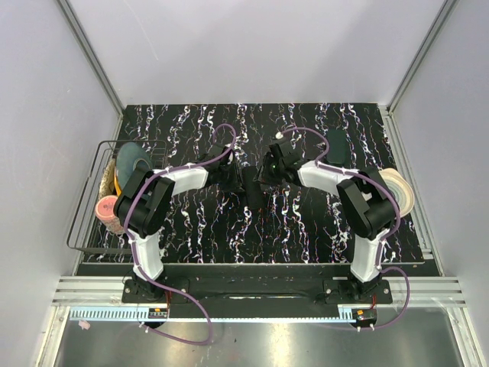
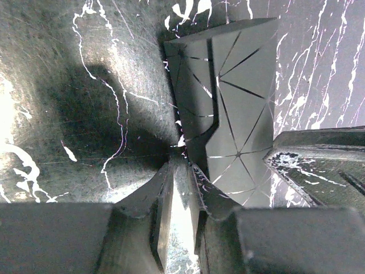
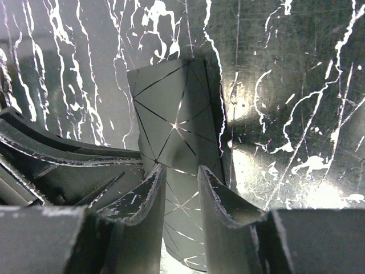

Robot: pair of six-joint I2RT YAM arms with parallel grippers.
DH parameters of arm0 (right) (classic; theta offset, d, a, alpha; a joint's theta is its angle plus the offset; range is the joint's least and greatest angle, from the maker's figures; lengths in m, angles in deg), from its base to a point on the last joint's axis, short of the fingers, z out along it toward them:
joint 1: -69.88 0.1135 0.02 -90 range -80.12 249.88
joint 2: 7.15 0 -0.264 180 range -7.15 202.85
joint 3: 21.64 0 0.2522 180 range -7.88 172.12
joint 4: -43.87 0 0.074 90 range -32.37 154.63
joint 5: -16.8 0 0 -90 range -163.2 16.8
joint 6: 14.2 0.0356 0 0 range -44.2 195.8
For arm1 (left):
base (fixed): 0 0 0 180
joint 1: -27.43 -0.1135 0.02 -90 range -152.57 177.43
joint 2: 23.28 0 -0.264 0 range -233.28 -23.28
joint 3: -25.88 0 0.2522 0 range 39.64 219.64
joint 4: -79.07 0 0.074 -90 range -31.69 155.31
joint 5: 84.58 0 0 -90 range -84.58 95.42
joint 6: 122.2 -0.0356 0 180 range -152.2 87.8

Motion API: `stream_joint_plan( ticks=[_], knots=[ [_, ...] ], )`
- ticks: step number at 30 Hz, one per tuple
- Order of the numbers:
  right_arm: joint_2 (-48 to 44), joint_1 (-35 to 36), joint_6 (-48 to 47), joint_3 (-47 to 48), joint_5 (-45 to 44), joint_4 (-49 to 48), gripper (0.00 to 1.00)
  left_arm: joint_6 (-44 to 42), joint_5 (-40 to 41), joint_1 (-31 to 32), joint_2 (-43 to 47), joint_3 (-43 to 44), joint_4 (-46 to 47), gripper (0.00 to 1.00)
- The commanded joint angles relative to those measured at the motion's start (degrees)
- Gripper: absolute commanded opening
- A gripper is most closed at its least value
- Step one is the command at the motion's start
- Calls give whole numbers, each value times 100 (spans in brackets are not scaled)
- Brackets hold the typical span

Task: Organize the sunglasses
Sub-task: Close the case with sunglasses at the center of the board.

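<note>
No sunglasses show in any view. A dark case with a thin-lined geometric pattern lies mid-table between both arms. In the left wrist view the case sits right of my left gripper, whose jaws are slightly apart beside the case's edge. My right gripper hangs over the case, jaws apart, the case's surface showing through the gap. From above, the left gripper and right gripper nearly meet over the case.
A wire basket at the left edge holds a teal dish and a pink thing. A stack of round dishes lies at the right. A dark flat object rests at the back right.
</note>
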Motion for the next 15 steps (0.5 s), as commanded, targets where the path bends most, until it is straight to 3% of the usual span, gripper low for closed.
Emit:
stream_joint_plan(
  ticks=[1,9,15],
  knots=[
    [373,328,-485,451,-415,901,35,-7,-21,29,119,53,245,22],
    [330,565,-1240,883,-1207,1500,41,71,1226,-14,1005,-376,-125,26],
    [-57,706,-1531,664,-1638,1193,61,238,1614,-32,2482,-1133,77,29]
  ],
)
